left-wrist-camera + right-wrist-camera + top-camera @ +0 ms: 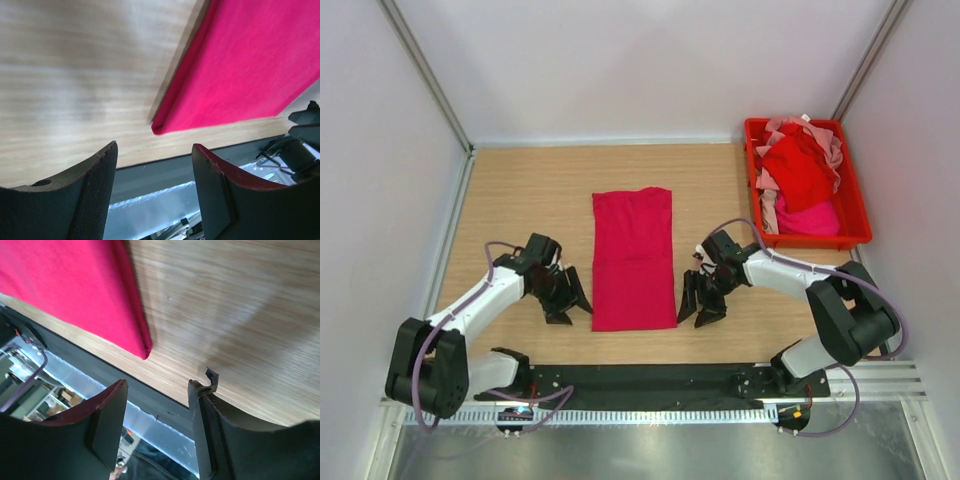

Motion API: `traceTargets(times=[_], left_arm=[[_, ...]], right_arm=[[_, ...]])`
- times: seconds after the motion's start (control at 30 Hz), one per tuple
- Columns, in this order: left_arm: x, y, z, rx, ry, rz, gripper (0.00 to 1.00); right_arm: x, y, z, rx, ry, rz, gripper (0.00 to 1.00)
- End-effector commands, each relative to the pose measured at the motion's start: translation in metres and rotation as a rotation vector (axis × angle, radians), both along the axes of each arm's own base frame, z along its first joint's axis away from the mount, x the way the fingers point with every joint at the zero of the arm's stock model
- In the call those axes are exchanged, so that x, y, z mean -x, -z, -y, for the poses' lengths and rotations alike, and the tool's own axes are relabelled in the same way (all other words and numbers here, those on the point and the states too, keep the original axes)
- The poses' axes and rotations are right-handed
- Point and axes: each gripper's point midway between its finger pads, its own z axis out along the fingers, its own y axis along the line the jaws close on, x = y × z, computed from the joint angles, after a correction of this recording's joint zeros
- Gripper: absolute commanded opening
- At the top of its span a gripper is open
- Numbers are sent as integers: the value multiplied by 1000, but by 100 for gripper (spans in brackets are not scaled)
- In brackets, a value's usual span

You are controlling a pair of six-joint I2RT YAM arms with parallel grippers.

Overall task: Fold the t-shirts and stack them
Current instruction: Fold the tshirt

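A crimson-magenta t-shirt (pixel 633 258) lies on the wooden table as a long narrow folded strip, running from mid-table toward the near edge. Its near left corner (pixel 162 125) shows in the left wrist view, its near right corner (pixel 142 347) in the right wrist view. My left gripper (pixel 569 301) hangs open just left of the strip's near end, nothing between its fingers. My right gripper (pixel 700 303) is open just right of that same end, also empty. More t-shirts, red (pixel 800 170) and pink (pixel 810 218), lie heaped in the bin.
A rigid red plastic bin (pixel 855 205) stands at the back right of the table. White walls close in the left, right and far sides. A black rail (pixel 650 378) and metal strip run along the near edge by the arm bases.
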Motion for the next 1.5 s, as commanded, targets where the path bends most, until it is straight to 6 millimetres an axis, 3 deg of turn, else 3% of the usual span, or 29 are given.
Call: traceTargets(times=[0.0,0.4,0.73,1.1,1.47], left_arm=[[-1,-7,6,-4,-50,35,63],[-23,29,8,-35,-59,97,56],[-14,53,15,-50,-31,50,53],[-2,71,17,-80,-2,-20,49],[12,80,9,-116,-10,-60,36]], right_arm=[[-18,-7,-13,-76,90,93,58],[-44,16,-16,-34,116,202,49],[-23,35,-27,-7,63,167,46],[-20,50,-19,36,75,159,45],[-11,60,-18,8,124,136,38]])
